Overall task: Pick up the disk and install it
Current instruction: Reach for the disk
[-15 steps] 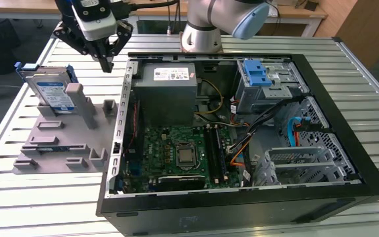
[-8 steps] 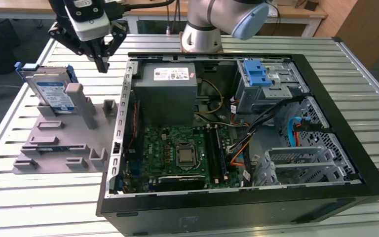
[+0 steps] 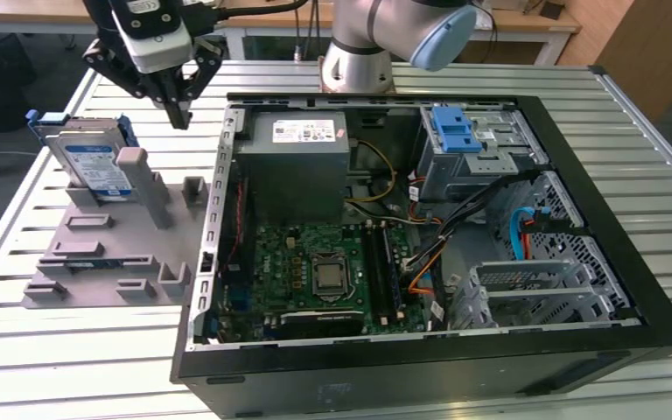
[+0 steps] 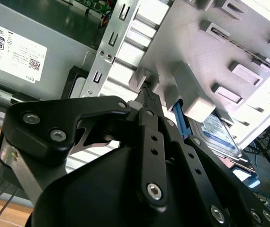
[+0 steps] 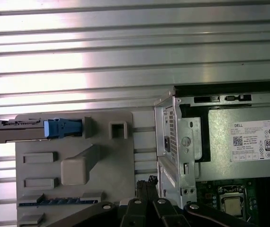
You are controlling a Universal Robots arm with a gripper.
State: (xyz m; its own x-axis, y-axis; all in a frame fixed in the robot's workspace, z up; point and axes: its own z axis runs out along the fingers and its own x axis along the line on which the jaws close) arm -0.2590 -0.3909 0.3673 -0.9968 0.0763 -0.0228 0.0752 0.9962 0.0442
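The disk (image 3: 88, 162) is a silver drive with a blue-and-white label in a blue bracket. It stands on edge at the far end of a grey fixture plate (image 3: 115, 254), on the exterior view's left. In the first wrist view I see the disk (image 5: 12, 130) edge-on, and its label shows in the second wrist view (image 4: 220, 132). My gripper (image 3: 178, 115) hangs above the table between the disk and the computer case. It points down and is shut on nothing. The fingertips (image 4: 147, 94) meet in both wrist views, fingertips (image 5: 147, 182) over the plate's edge.
An open black computer case (image 3: 616, 262) lies on the slatted metal table (image 3: 56, 350). Inside are a grey power supply (image 3: 298, 166), a green motherboard (image 3: 325, 267), a blue-topped drive cage (image 3: 458, 131) and loose cables. The arm's base (image 3: 357, 61) stands behind the case.
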